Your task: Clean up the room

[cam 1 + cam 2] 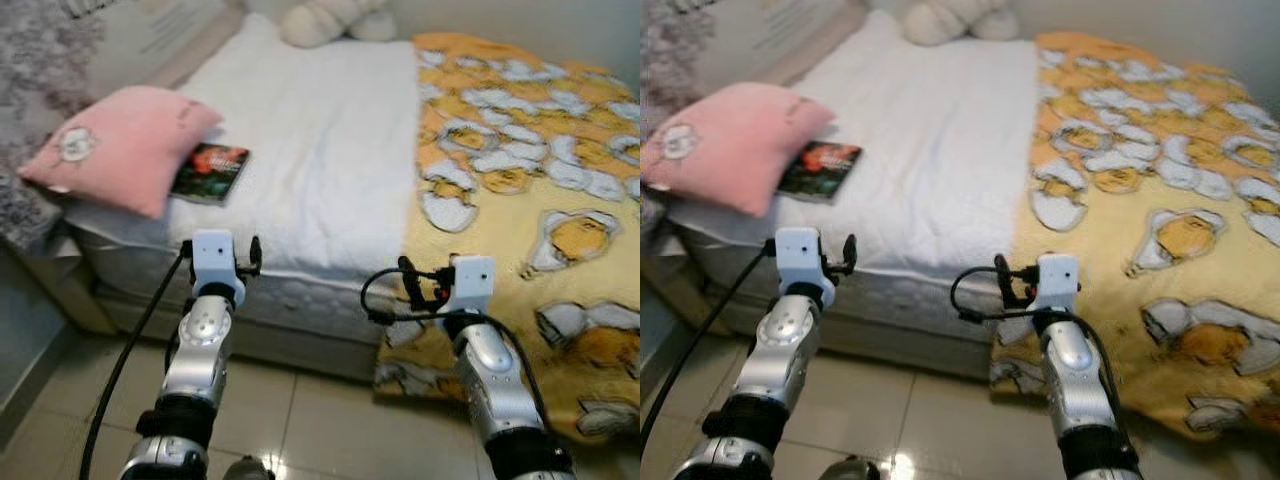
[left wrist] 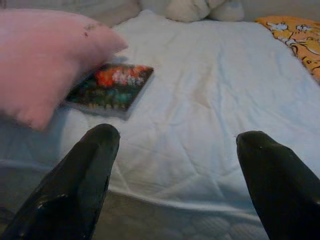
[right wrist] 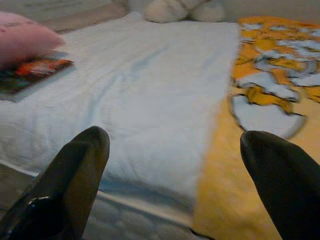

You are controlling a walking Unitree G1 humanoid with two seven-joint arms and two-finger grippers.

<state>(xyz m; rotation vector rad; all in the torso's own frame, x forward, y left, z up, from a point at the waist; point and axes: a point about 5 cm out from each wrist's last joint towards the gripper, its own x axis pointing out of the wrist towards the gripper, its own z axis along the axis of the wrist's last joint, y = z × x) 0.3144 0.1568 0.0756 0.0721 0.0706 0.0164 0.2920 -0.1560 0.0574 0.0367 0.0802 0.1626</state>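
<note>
Your left claw [image 2: 177, 165] stands released, its two black fingers [image 2: 80, 185] spread wide with nothing between them; it hangs off the near edge of the bed [image 1: 300, 150], over the tiled floor [image 1: 290, 410], pointing across the white sheet. Your right claw [image 3: 175, 170] is likewise released, fingers [image 3: 75, 180] well apart and holding nothing; it is raised at the same near edge, facing the line where the white sheet meets the yellow blanket [image 1: 530, 200].

Beyond your left claw, on the white sheet, lies a book [image 1: 211, 172] with a dark, red-and-green cover; it rests flat, and its far corner sits tucked under the pink pillow [image 1: 120, 145]; the pillow touches it and overhangs the left side of the mattress. You will note the pillow carries a small pale figure [image 1: 75, 145] on its face.

The yellow blanket, printed with white and orange shapes, covers the right half of the bed and drapes over the near edge down toward the floor beside your right arm; the white sheet covers the left half. At the head of the bed, well apart from both claws, sits a cream plush toy [image 1: 335, 18]; its form is too blurred to tell further. A grey patterned fabric [image 1: 40, 90] hangs to the left of the pillow.
</note>
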